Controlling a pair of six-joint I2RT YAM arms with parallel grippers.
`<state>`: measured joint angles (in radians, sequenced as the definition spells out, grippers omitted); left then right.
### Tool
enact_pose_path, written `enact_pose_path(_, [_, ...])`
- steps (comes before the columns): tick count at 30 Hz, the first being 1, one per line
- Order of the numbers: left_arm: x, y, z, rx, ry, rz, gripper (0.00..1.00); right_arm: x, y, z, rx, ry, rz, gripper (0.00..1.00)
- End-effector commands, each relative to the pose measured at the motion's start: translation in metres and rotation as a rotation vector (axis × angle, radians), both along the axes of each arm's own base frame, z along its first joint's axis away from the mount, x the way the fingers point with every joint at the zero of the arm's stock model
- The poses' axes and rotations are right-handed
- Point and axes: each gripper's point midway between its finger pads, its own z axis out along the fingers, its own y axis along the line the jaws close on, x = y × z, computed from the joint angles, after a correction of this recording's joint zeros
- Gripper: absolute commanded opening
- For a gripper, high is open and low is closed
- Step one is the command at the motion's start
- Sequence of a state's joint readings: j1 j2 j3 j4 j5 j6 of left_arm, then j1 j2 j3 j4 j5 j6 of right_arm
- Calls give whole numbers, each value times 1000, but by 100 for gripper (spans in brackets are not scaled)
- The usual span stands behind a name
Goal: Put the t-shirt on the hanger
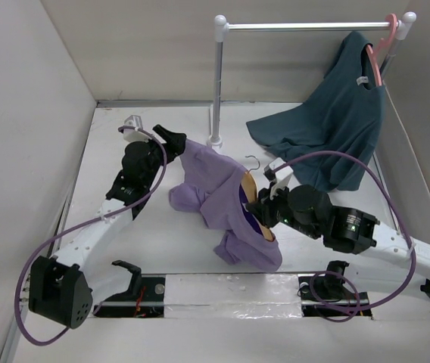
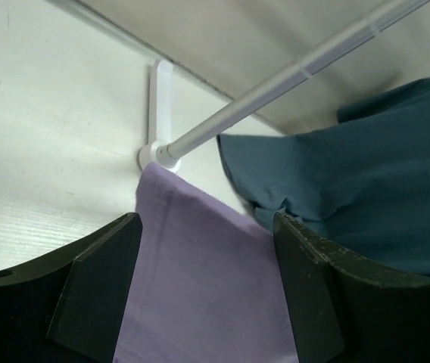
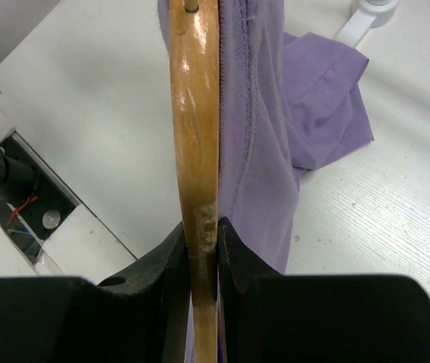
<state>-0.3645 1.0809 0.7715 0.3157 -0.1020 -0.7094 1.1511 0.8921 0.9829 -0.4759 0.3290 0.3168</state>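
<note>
Roughly halfway: right gripper (image 3: 202,242) pinches the light tan wooden hanger (image 3: 194,113) near the white rack post (image 1: 218,83), lavender-purple fabric t-shirt (image 1: 215,181) bunched against one side there, left gripper (image 2: 204,227) jaws spread around its edge; shoulders unseated, I reckon.

- The top view looks down from high above and behind the arm bases, which sit at 6 o'clock. It faces the back wall at 12 and takes in the whole table (image 1: 177,242) from afar.
- The left wrist view sits close behind the left gripper (image 2: 204,223), low over the t-shirt (image 2: 200,295). It faces the rack (image 2: 275,91) at 11 to 1 o'clock, with the teal shirt (image 2: 366,189) at 3.
- The right wrist view looks very near past the right gripper (image 3: 202,227), along the hanger (image 3: 194,136), which runs edge-on from 6 to 12.
- All three views share the t-shirt and the rack's foot. The top and left wrist views also share the teal shirt.
</note>
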Motion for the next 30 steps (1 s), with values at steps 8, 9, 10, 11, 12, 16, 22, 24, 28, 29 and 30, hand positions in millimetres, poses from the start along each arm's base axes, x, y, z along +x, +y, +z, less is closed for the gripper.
enact_pose_path(8, [13,-18,55,-127,-161,-60,0,0,2,53,129,-71,14,0])
enact_pose_path(9, [13,-18,55,-127,-162,-60,0,0,2,53,129,-71,14,0])
enact_pose_path(10, [14,-16,58,-112,-169,-53,0,1,1,53,131,-71,10,0])
enact_pose_path(11, [16,-12,62,-101,-173,-28,0,1,-2,56,142,-73,7,0])
enact_pose_path(12, [18,-9,64,-91,-180,-10,0,0,-3,57,145,-74,9,0])
enact_pose_path(16, [26,14,80,-72,-221,63,0,-3,-12,63,152,-71,2,0])
enact_pose_path(22, [34,19,86,-82,-226,30,0,-9,-27,76,176,-80,-7,0])
enact_pose_path(24, [25,10,79,-89,-217,-34,0,-8,-29,81,178,-92,-11,0])
enact_pose_path(28, [13,-1,63,-96,-172,-106,42,-6,-33,87,179,-105,-28,0])
enact_pose_path(29, [11,-4,62,-101,-169,-123,53,-6,-32,88,175,-110,-23,0])
enact_pose_path(30, [7,-9,55,-108,-156,-156,66,-4,-33,88,171,-112,-30,0])
